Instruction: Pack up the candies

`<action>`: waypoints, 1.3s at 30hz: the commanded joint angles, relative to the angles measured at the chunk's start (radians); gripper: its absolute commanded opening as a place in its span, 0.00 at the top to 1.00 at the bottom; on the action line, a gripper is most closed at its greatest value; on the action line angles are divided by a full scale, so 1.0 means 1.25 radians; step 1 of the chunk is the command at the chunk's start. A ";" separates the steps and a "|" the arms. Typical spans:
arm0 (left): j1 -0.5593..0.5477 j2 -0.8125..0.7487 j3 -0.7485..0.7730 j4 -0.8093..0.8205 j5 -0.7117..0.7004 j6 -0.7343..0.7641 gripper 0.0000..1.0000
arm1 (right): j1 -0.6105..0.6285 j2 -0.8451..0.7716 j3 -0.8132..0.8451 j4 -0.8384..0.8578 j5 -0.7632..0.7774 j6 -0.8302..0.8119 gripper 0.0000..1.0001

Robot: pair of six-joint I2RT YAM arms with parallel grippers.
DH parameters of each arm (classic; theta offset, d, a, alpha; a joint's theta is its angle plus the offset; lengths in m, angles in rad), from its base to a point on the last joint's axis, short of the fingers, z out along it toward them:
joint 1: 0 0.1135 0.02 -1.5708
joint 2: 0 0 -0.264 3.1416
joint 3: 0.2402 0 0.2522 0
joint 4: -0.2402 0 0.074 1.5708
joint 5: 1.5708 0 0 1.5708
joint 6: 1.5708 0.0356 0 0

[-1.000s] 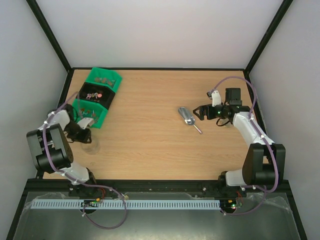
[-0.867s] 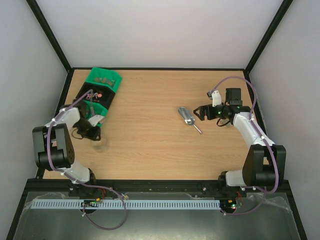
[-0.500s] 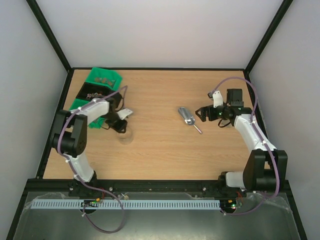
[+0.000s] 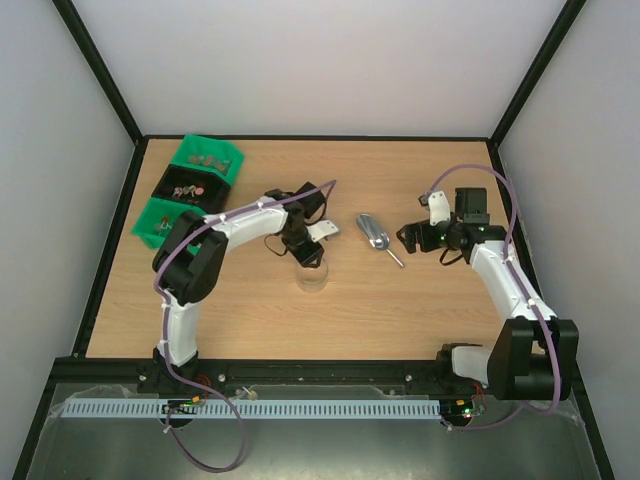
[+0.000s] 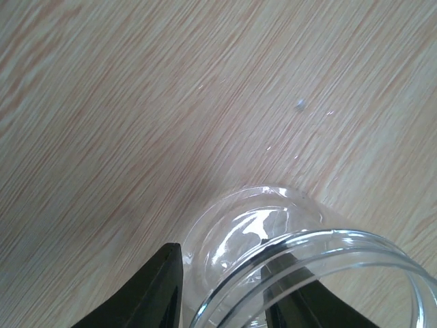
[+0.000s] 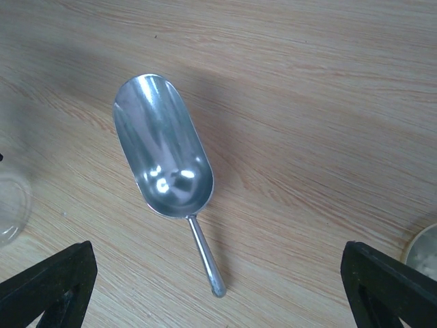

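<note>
The candies [image 4: 189, 188] lie as tiny mixed-colour specks in the green and black bins [image 4: 222, 172] at the far left. My left gripper [image 4: 303, 247] [image 5: 229, 280] is shut on the wall of the small clear jar [image 4: 312, 276] [image 5: 273, 232] at the table's centre, one finger outside the rim and one seen through the glass. The jar looks empty. The silver metal scoop [image 4: 374, 233] [image 6: 164, 147] lies flat, bowl up, its handle pointing at my right gripper [image 4: 410, 236] [image 6: 218, 277]. That gripper is open, with the handle's tip between its wide-set fingers.
The bins sit along the left edge of the wooden table [image 4: 400, 310]. In the right wrist view the jar [image 6: 10, 205] shows at the left edge and a pale round object [image 6: 425, 251] at the right edge. Black frame rails border the table.
My left arm has swung right from beside the bins to the table's centre, carrying the jar with it. The right gripper has shifted slightly, staying open by the scoop's handle.
</note>
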 commanded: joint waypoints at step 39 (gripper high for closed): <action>0.227 -0.098 0.164 -0.057 0.238 0.023 0.12 | 0.050 0.232 -0.118 0.201 -0.005 -0.237 0.36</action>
